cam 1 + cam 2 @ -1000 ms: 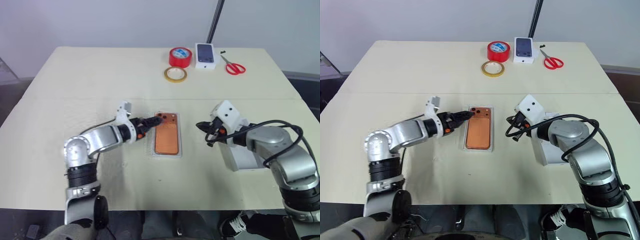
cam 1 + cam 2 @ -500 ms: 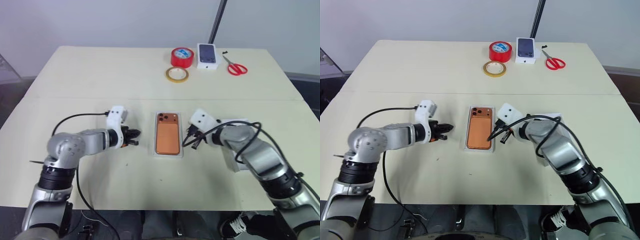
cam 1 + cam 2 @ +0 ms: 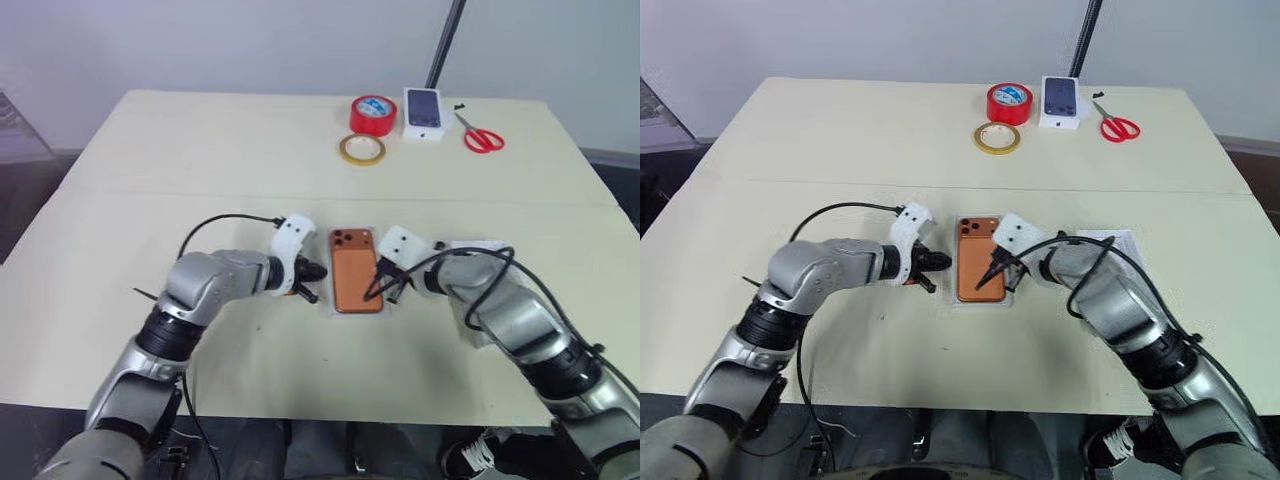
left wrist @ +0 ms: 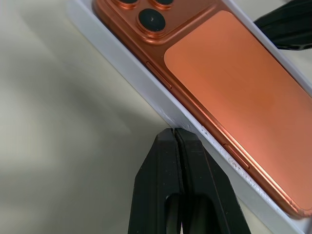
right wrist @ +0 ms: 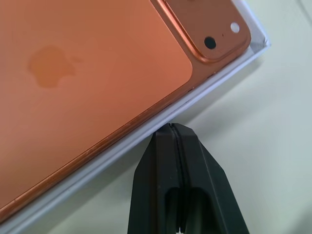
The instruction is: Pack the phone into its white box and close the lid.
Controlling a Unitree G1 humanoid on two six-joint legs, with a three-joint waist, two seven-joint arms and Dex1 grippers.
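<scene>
In the left wrist view, the phone (image 4: pixel 229 92) and the white box (image 4: pixel 146 92) run past the picture's edges, so their far ends are cut off. In the right wrist view, the phone's lower end is also cut off. A white piece (image 3: pixel 1110 243) beside the right arm is largely hidden by the arm and cable; it is likely the box's lid.

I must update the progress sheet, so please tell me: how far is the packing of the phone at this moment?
Done: the phone lies camera side up inside the white box. In hand: the left gripper and right gripper, both shut and holding nothing, have their tips at the box's two long walls, one on each side. Left: no lid is on the box, so it is still to be closed; a white piece lies behind the right arm.
</scene>
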